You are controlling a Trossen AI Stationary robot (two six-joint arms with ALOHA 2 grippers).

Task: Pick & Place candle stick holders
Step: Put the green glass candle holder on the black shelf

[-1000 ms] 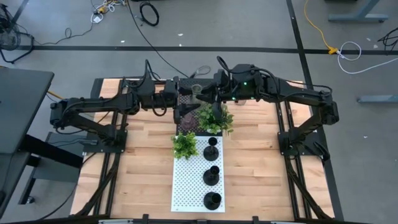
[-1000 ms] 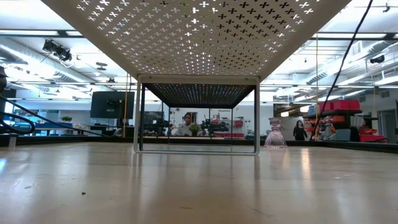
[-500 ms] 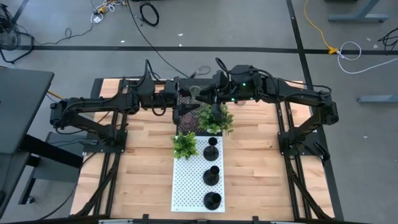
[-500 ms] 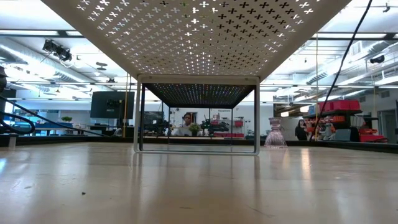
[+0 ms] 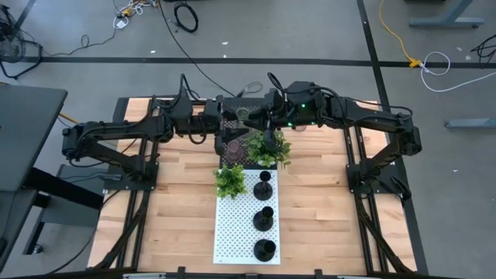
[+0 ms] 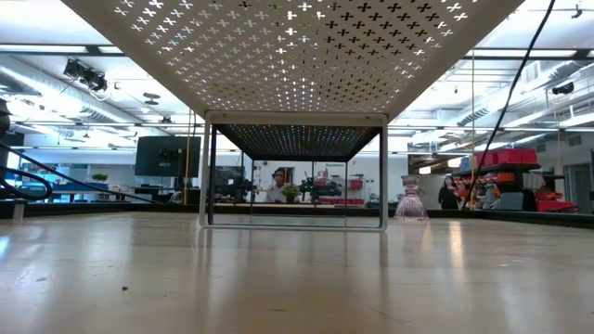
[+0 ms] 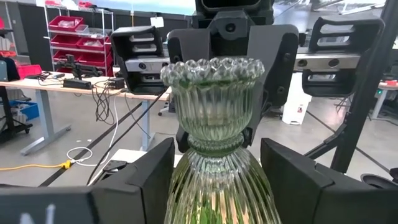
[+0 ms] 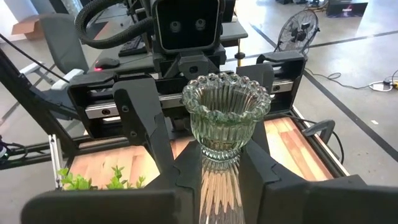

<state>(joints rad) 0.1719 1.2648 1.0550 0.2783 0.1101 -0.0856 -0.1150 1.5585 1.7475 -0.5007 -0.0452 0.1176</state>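
A butcher-block table (image 5: 178,209) in an open workshop carries a white perforated rack (image 5: 232,232) running down the centre of the high view. Both arms meet at the rack's upper end, just above frame centre. There a ribbed green glass candle holder (image 8: 227,134) hangs between them, apparently mid-handover. The right gripper (image 8: 208,177) is clamped on its narrow stem, both fingers pressed against the glass. The left gripper (image 7: 214,180) faces it from the opposite side, its dark fingers (image 7: 140,177) flanking the bulbous body with a sliver of daylight showing, so its jaws stand apart and not yet gripping. Holding the piece upright by stem and body likely keeps the fluted cup clear for the exchange. Three black candle holders (image 5: 264,218) stand in a line down the rack's right side, lower centre of the high view, beside two potted plants (image 5: 230,180). Another glass holder (image 6: 409,199) stands on the table at right of centre in the low view.
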